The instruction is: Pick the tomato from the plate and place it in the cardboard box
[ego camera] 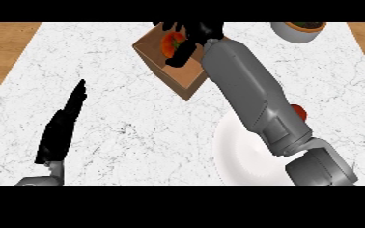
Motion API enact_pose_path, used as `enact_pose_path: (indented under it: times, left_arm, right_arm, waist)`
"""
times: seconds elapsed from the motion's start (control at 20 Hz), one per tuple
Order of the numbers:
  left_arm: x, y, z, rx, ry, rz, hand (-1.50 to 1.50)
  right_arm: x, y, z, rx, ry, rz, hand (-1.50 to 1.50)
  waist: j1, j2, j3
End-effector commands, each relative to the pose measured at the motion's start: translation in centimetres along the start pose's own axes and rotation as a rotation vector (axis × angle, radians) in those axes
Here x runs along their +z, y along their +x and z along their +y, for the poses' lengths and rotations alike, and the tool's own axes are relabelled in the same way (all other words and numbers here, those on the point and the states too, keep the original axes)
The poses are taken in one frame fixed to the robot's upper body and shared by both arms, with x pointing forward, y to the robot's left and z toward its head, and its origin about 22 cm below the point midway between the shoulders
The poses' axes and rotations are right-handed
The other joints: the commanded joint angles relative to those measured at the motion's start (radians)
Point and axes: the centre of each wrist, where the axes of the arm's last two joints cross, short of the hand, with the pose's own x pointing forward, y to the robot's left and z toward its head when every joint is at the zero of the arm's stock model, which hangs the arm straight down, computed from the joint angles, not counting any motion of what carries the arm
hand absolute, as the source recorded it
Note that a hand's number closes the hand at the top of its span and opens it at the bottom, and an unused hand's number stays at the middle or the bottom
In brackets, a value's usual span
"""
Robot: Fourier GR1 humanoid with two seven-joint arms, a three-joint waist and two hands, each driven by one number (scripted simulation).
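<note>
The brown cardboard box (178,75) lies tilted at the counter's far middle. My right hand (194,33) is stretched over its open top, fingers and thumb curled round the red tomato (171,43), which sits just above or inside the box's far end. My grey right forearm runs from the lower right up to the box and covers part of the white plate (239,154) at the near right. My left hand (63,123) rests open at the lower left, fingers straight and pointing away from me.
A white bowl (296,33) with dark and red contents stands at the far right. A small red object (299,111) peeks out beside my forearm at the plate's far edge. Wooden surface borders the marble counter at both far corners.
</note>
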Motion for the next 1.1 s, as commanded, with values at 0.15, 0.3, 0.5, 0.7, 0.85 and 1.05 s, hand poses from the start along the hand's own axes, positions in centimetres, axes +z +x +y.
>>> enact_pose_path:
  times: [0.15, 0.3, 0.5, 0.7, 0.85, 1.05]
  left_arm:
    - [-1.2, 0.4, 0.3, -0.004, -0.01, -0.01, 0.0]
    - [-0.1, 0.2, -0.6, 0.01, -0.031, -0.024, 0.0]
    - [-0.2, -0.2, 0.2, -0.002, -0.016, -0.009, 0.0]
    - [-1.0, 0.2, -1.0, 0.001, -0.019, -0.005, 0.0]
    - [-0.1, 0.3, 0.3, 0.002, 0.002, 0.003, 0.0]
    - [0.1, -0.3, 2.6, -0.004, 0.019, -0.003, 0.0]
  right_arm:
    - [-0.1, -1.9, 2.0, -0.069, -0.012, 0.027, -1.5]
    - [-0.4, -1.0, 0.8, -0.195, -0.089, 0.007, -1.5]
    - [-0.4, -1.2, -0.4, -0.389, -0.29, -0.001, -1.5]
    - [-0.3, -2.9, -1.7, -0.565, -0.362, 0.003, -1.5]
    - [1.0, -7.4, -3.7, -0.681, -0.398, -0.023, -1.5]
    - [1.4, -8.6, -6.5, -0.737, -0.533, 0.03, -1.5]
  waist:
    - [0.018, 0.004, 0.0]
    - [0.034, 0.005, 0.0]
    - [0.022, 0.006, 0.001]
    - [-0.001, 0.01, 0.001]
    - [-0.009, 0.001, 0.003]
    - [-0.006, 0.0, 0.001]
